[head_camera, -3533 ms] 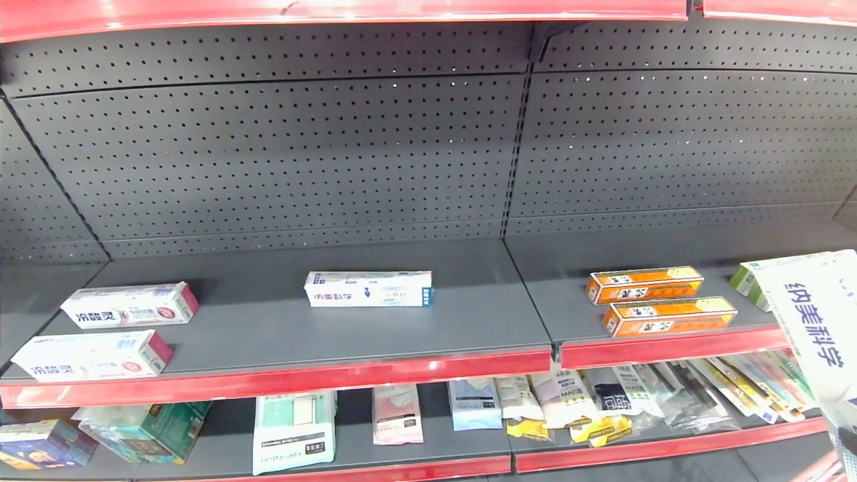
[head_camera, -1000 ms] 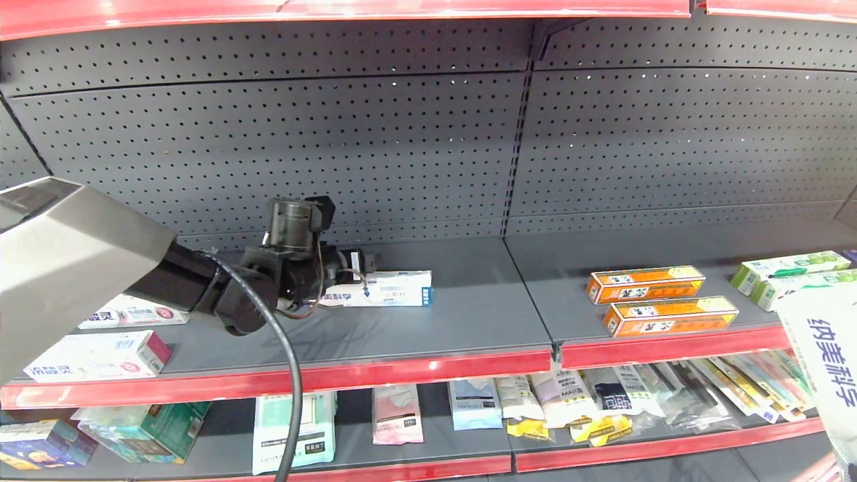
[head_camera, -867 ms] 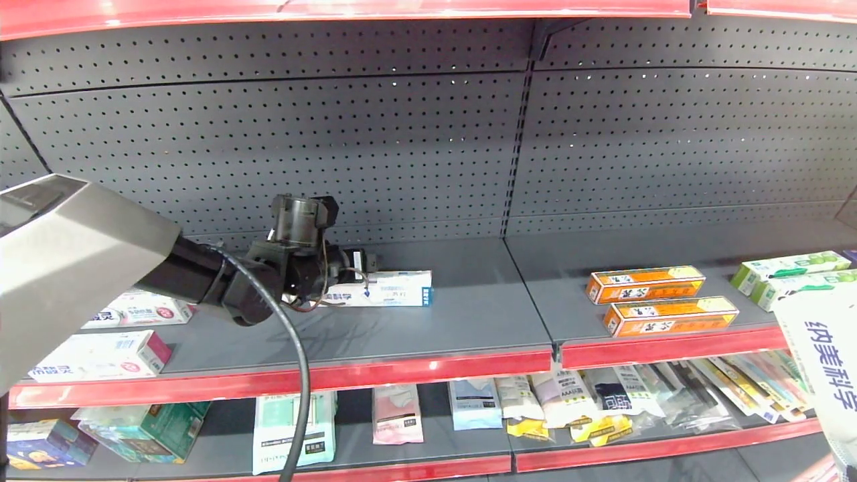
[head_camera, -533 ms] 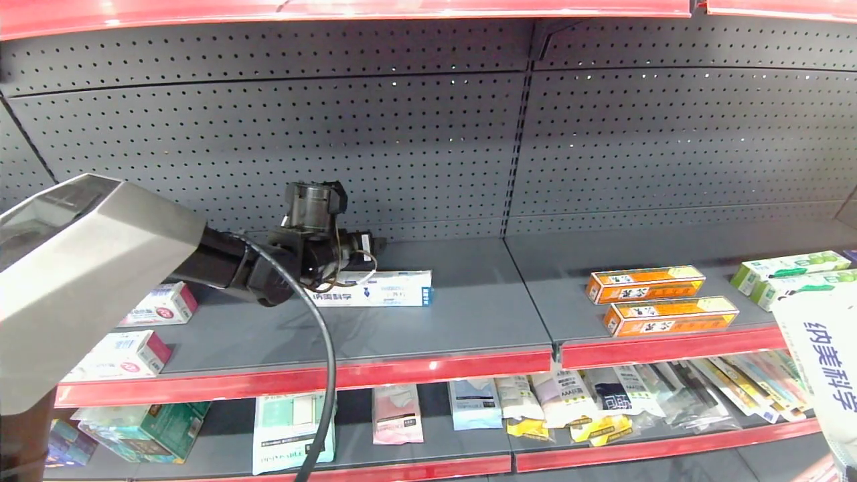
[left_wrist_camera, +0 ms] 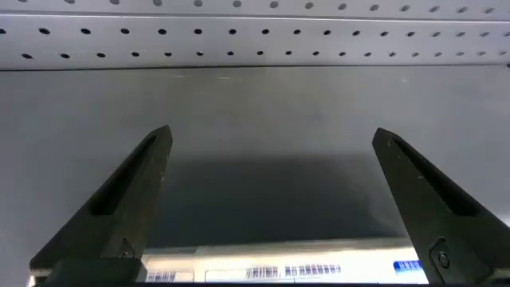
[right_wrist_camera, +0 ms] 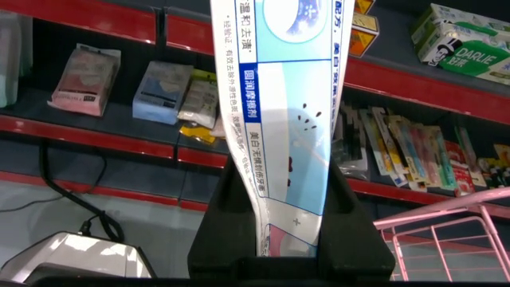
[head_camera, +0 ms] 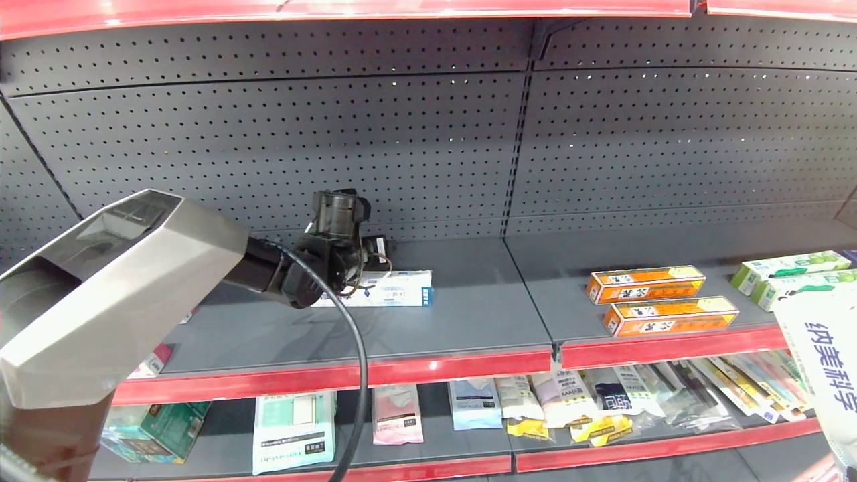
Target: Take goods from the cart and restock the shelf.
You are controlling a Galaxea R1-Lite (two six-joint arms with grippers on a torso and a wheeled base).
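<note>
The left gripper (head_camera: 377,249) is over the middle shelf (head_camera: 469,321), at the left end of a white and blue box (head_camera: 395,289) that lies flat there with its long side along the shelf. The two fingers (left_wrist_camera: 143,183) are spread wide. In the left wrist view, the edge of this box (left_wrist_camera: 279,273) shows low between them, with bare gray shelf beyond it up to the perforated back wall (head_camera: 268,147). I cannot tell if the fingers touch the box.

The right gripper (right_wrist_camera: 291,209) is at the right side, in front of the shelves, and it is closed on a second white and blue box (right_wrist_camera: 287,112). This box stands upright out of the gripper, and in the head view it rises at the right edge (head_camera: 820,348).

Further right on the middle shelf, two orange boxes (head_camera: 644,284) lie one behind the other, near the red front edge. Green and white boxes (head_camera: 790,264) lie to the right of them. On the lower shelf (head_camera: 442,462) many flat packets (head_camera: 562,398) lie in a row. A pink wire cart (right_wrist_camera: 446,231) is near the right gripper.
</note>
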